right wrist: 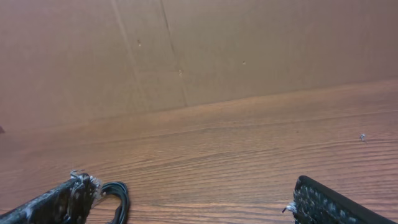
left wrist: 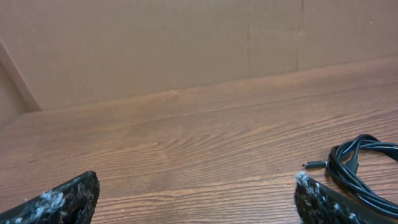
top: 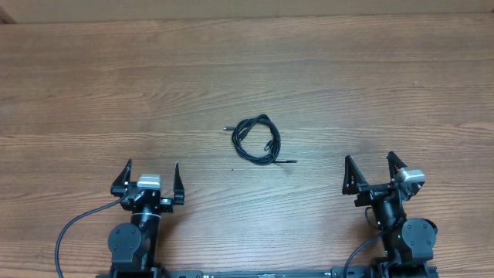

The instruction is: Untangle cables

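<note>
A wooden table [top: 247, 62] seen from above, with two black robot arms at its near edge and a small bundle of cables [top: 258, 140] lying between them, a little further out on the wood. The cables are thin and black, wound into a loose, roughly oval coil. One small plug end [top: 226, 128] sticks out at the coil's upper left and another [top: 292, 162] pokes out at its lower right.

The left gripper [top: 152, 164] sits near the table's front edge, well apart from the coil, its two fingers spread wide with nothing between them. The right gripper [top: 369, 157] is on the other side, also well apart from the coil, jaws equally wide and empty. A thicker black wire [top: 73, 228] curves away from the left gripper.

From the left wrist camera, the left gripper [left wrist: 198, 180] shows its two worn fingertips at the bottom corners, with bare wood between them. The cables [left wrist: 357, 168] lie flat just beyond the right-hand fingertip. From the right wrist camera, the right gripper [right wrist: 191, 183] is likewise spread wide, and a loop of the cables [right wrist: 118, 199] peeks out beside its left-hand fingertip. A brown cardboard wall [left wrist: 155, 43] stands behind the table
</note>
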